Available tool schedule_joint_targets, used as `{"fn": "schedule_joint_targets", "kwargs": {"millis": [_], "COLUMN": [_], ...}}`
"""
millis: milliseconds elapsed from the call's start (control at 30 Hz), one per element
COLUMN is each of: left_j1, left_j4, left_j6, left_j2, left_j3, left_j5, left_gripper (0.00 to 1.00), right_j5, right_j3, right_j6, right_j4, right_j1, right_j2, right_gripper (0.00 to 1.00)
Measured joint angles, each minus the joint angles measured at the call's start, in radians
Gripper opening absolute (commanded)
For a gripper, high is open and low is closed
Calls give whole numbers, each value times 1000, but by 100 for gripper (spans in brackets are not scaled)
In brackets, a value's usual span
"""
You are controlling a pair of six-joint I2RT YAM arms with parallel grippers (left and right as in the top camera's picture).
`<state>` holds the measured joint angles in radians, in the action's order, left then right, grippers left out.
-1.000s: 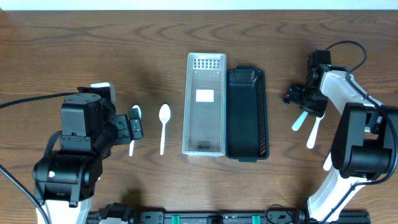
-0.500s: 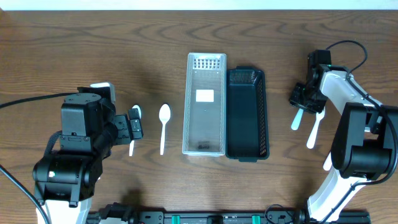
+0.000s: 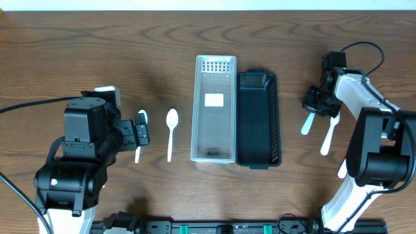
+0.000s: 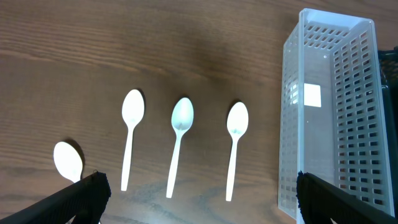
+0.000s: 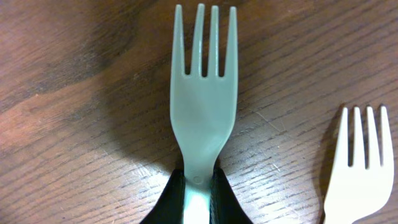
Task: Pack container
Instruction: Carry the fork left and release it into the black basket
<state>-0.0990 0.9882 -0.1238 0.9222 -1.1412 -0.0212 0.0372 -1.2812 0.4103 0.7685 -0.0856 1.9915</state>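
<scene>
The work surface is a dark brown wood-grain table (image 3: 78, 52), with a pale strip running along its far edge in the overhead view and a black rail at the near edge between the two arm bases. The right gripper (image 5: 198, 190) is clenched on the neck of a pale fork (image 5: 202, 93). Its two dark fingers (image 5: 171, 200) press the handle from either side, and the tines point away from the wrist. Whether that fork rests on the wood or hangs just above it cannot be told. The left gripper (image 4: 202, 186) is spread wide, its black fingertips (image 4: 81, 199) sitting at the lower corners of the left wrist view with nothing between them, and it hovers over the row of spoons without touching any. The containers number two: a clear perforated bin (image 3: 214, 110) with a white label on its floor, and a black perforated bin (image 3: 258, 120) pressed against its right side. Both stand lengthwise in the middle of the table between the arms. The left wrist view shows four white spoons, three lying side by side with bowls away from the camera (image 4: 181, 115) and a fourth (image 4: 67, 160) partly cut off at the lower left. Two forks are clear to see, the held one and a second fork (image 5: 360, 168) lying just beside it on the wood.
</scene>
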Motion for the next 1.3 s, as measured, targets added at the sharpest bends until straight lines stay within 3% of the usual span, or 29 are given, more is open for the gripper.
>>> {"fn": "schedule_joint_targets", "kwargs": {"millis": [200, 467, 767, 1033, 1133, 1300], "left_j1": [0, 0, 0, 0, 0, 0], "left_j4": [0, 0, 0, 15, 28, 30], "left_j6": [0, 0, 0, 0, 0, 0], "left_j2": [0, 0, 0, 0, 0, 0], "left_j3": [0, 0, 0, 0, 0, 0], "left_j5": [0, 0, 2, 2, 3, 2], "left_gripper": [98, 98, 98, 98, 98, 98], "right_j5": [0, 0, -16, -31, -30, -31], "right_j3": [0, -29, -162, -112, -64, -32], "right_j6": [0, -12, -40, -19, -16, -16], "right_j4": [12, 154, 204, 158, 122, 101], "right_j1": [0, 42, 325, 471, 485, 505], "right_j2": [-2, -76, -413, -376, -301, -176], "right_gripper": [1, 1, 1, 2, 8, 32]}}
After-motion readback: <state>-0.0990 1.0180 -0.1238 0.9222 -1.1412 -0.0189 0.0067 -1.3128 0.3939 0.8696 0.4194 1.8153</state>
